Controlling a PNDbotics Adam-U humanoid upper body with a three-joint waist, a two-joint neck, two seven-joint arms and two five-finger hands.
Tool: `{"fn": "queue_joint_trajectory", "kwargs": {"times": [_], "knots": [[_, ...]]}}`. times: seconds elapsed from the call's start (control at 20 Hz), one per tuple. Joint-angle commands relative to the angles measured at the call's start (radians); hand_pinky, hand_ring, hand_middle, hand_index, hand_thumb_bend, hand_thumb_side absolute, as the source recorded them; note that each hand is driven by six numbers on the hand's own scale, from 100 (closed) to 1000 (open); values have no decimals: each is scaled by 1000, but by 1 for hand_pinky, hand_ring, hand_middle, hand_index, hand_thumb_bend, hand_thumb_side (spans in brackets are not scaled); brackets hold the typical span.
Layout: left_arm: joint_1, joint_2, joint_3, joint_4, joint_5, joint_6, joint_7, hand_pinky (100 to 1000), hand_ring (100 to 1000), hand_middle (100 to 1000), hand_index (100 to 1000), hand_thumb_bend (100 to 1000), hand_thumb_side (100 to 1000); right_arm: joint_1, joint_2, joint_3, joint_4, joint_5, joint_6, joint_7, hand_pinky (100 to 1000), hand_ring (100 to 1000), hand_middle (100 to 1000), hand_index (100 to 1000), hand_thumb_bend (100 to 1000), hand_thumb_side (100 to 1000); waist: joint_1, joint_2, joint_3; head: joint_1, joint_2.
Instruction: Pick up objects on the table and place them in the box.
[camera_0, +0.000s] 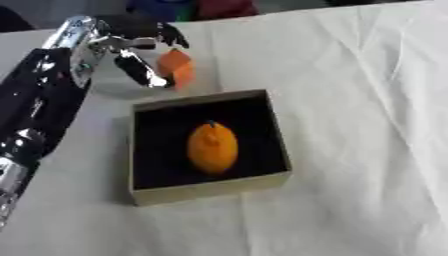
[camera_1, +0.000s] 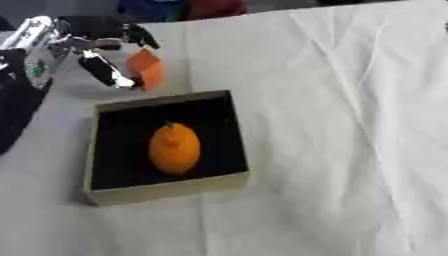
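An orange block (camera_0: 178, 67) sits between the thumb and the curled dark fingers of my left hand (camera_0: 131, 47), just behind the far wall of the box. The fingers hover just above its top and the thumb lies against its lower left side. I cannot tell whether the block touches the cloth. The box (camera_0: 210, 187) is a tan rectangle with a black inside, standing at the middle left. An orange fruit (camera_0: 213, 147) with a small dark stem lies at its centre. My right hand shows in neither view.
A wrinkled white cloth (camera_0: 359, 125) covers the table and stretches bare to the right of the box. Blue (camera_0: 166, 9) and red (camera_0: 226, 7) things lie at the far edge. My left forearm (camera_0: 35, 115) runs down the left side.
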Motion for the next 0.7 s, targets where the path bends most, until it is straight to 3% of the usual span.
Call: {"fn": "queue_joint_trajectory", "kwargs": {"times": [0.05, 0.45, 0.7], "knots": [[-14, 12, 2, -3, 7, -22, -54, 790, 776, 828, 915, 197, 423, -14, -12, -16, -7, 1, 8, -10, 799, 658, 648, 708, 100, 797, -3, -21, -2, 4, -8], [-7, 11, 3, 7, -7, -7, -76, 705, 615, 675, 792, 100, 389, -2, -12, -26, -16, -5, 16, -17, 801, 659, 649, 707, 100, 798, -3, -22, -5, 5, -8], [-6, 14, 9, -12, 2, -2, -25, 679, 552, 626, 749, 100, 357, 5, -12, -29, -15, -5, 17, -18, 801, 658, 649, 705, 100, 799, -3, -28, -5, 4, 0]]}}
